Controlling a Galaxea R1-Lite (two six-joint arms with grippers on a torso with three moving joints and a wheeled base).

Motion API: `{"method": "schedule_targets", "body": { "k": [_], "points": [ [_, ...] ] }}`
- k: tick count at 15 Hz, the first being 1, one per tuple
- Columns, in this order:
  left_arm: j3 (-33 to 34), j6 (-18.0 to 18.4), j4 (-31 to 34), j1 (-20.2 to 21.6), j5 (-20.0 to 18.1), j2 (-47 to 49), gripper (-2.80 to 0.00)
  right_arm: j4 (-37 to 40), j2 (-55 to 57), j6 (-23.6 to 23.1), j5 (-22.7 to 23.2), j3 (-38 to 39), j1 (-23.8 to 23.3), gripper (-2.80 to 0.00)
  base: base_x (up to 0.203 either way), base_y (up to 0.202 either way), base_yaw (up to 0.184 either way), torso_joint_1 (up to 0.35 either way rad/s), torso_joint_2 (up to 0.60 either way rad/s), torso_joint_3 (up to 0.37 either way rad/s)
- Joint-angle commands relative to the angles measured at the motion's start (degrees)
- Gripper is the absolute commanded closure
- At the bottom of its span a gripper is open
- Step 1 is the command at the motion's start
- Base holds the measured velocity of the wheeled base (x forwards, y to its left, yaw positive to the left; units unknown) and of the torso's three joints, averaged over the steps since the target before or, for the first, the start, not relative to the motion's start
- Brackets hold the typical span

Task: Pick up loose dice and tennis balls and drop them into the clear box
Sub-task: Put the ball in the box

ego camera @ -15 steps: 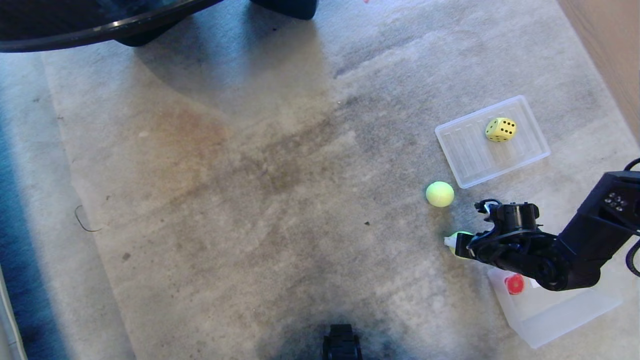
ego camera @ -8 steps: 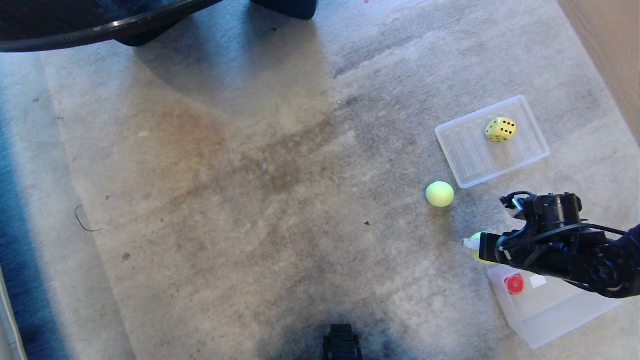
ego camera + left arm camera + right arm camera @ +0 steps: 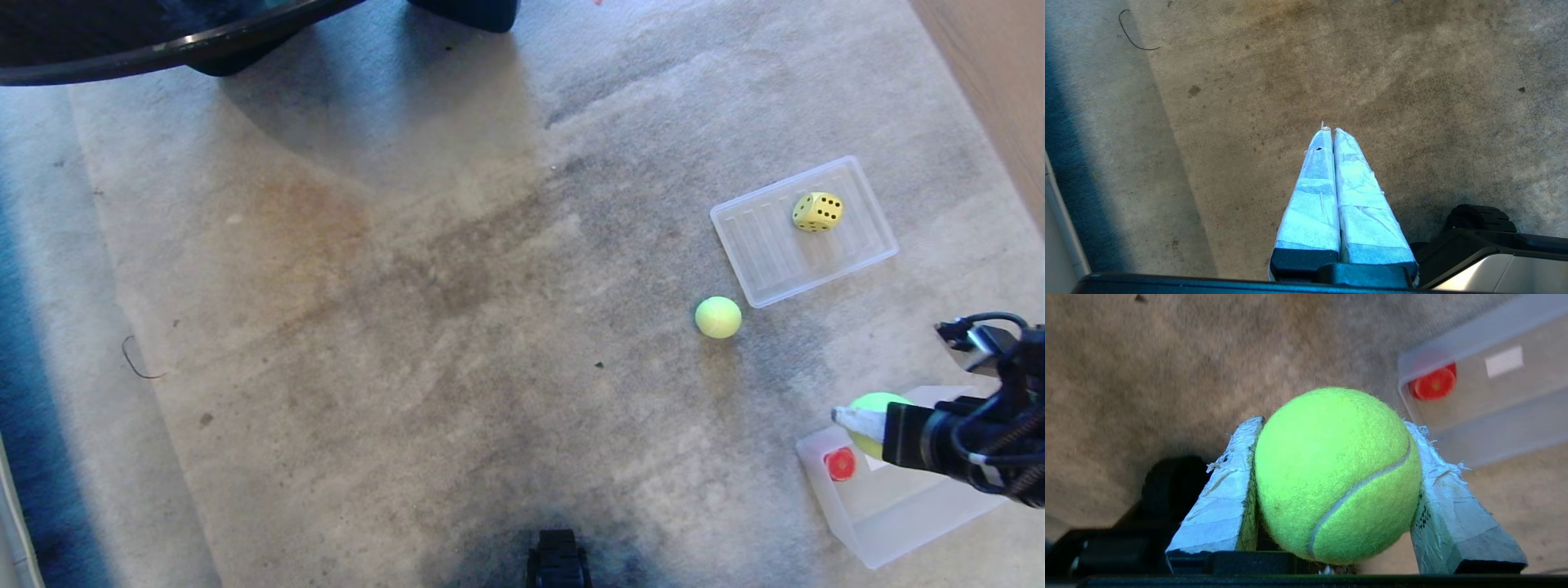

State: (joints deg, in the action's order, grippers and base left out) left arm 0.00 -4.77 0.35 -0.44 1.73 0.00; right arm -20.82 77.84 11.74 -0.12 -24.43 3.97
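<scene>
Two tennis balls show: one tennis ball (image 3: pixel 1337 473) is clamped in the right gripper (image 3: pixel 867 418) over the clear box (image 3: pixel 906 514) at the head view's lower right, its seam plain only from the right wrist; the other ball (image 3: pixel 718 317) lies on the carpet (image 3: pixel 408 286). A round red thing (image 3: pixel 839 464) in the box, a yellow die (image 3: pixel 817 211) on the flat lid (image 3: pixel 767 245). Only the left wrist view shows the left gripper (image 3: pixel 1329 131), closed and empty.

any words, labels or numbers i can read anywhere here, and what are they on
No readable words or numbers in any view.
White label on the bottom of the clear box: looks blank, too small to read any print.
Yellow die on the ribbed lid: pips only, six black dots on the face toward the right, no numerals.
Tennis ball in the right gripper: a seam, no brand mark showing.
</scene>
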Motion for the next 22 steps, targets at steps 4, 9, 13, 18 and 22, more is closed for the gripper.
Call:
{"method": "schedule_targets", "body": {
  "k": [4,9,13,18,22],
  "points": [
    [0.00,-0.07,0.00,0.00,0.03,0.00,0.00,14.74,-32.86,-2.42,-1.97,7.16,1.17,0.00,0.000,0.000,0.000,0.000,0.00,0.000],
    [0.00,-0.07,0.00,0.00,0.03,0.00,0.00,27.16,-56.76,-9.03,-2.37,18.61,-4.58,0.00,0.000,0.000,0.000,0.000,0.00,0.000],
    [0.00,-0.07,0.00,0.00,0.03,0.00,0.00,28.10,-66.27,-11.39,-1.24,21.60,-5.64,0.00,0.000,0.000,0.000,0.000,0.00,0.000],
    [0.00,-0.07,0.00,0.00,0.03,0.00,0.00,27.90,-78.10,-11.40,-0.66,21.74,-4.05,0.00,0.000,0.000,0.000,0.000,0.00,0.000],
    [0.00,-0.07,0.00,0.00,0.03,0.00,0.00,27.85,-77.93,-11.03,-0.67,21.79,-3.97,0.00,0.000,0.000,0.000,0.000,0.00,0.000]
  ]
}}
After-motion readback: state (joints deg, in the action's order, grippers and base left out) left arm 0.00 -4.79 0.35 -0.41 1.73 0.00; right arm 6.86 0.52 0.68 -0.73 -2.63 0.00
